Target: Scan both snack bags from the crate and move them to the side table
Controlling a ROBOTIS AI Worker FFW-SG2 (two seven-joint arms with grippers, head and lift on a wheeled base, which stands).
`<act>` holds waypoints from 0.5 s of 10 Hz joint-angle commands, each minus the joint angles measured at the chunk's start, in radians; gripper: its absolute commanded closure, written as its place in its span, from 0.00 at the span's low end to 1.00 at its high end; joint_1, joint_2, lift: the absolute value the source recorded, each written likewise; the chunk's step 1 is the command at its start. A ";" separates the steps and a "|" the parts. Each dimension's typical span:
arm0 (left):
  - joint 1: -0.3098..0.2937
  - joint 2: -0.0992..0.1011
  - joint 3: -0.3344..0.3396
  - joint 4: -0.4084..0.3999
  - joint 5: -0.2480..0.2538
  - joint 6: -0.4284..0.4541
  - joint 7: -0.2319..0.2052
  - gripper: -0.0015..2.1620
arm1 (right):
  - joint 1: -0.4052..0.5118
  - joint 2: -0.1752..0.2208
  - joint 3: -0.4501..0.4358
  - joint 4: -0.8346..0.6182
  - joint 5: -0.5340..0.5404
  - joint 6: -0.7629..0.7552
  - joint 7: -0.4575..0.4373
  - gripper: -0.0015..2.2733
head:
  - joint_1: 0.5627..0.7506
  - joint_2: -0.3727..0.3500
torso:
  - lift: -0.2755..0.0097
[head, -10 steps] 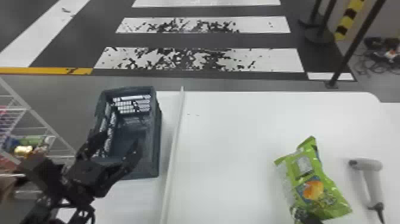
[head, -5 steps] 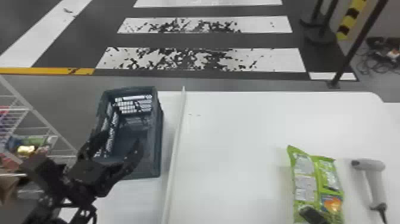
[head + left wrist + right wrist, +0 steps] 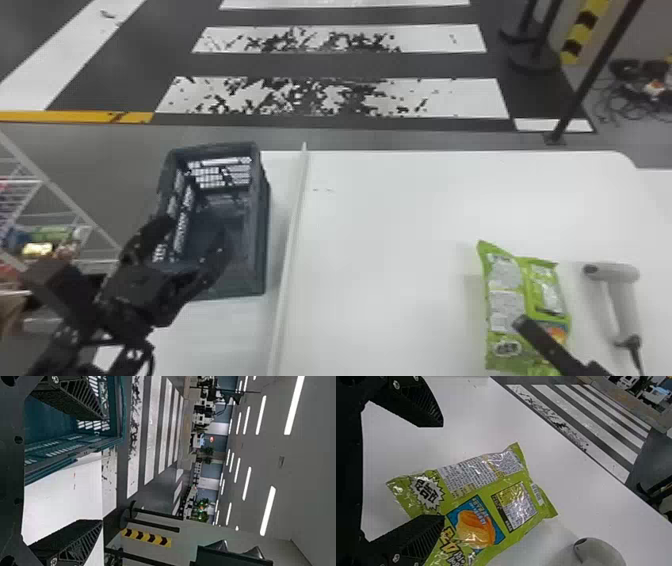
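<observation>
- On white table (image 3: 380,240), left of scanner (image 3: 612,273): one bag (image 3: 505,295), lengthwise front to back.
- Noted at bag's near right edge: right gripper (image 3: 443,471), the nearer, fingers spread, one over bag.
- Judged: lower across long axis before closing.

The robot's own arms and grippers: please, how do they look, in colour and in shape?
The left arm is black and boxy, with dark cables looping along it. The left gripper and the right gripper are black too; each has two tapering fingers with ridged sides, and small silvery screws near their base.
</observation>
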 commanded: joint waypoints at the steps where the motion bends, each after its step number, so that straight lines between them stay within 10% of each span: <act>1: 0.001 0.000 0.007 -0.001 0.000 0.000 0.000 0.03 | -0.051 0.002 0.000 0.026 0.155 -0.053 0.086 0.05 | 0.70 0.60 | 0.86; 4: 0.007 0.000 0.007 -0.004 0.000 -0.007 0.001 0.03 | -0.164 0.002 -0.025 0.145 0.352 -0.154 0.297 0.08 | 0.70 0.55 | 0.86; 5: 0.011 0.000 0.009 -0.006 0.000 -0.010 0.001 0.03 | -0.173 0.002 -0.037 0.156 0.379 -0.157 0.347 0.26 | 0.70 0.54 | 0.86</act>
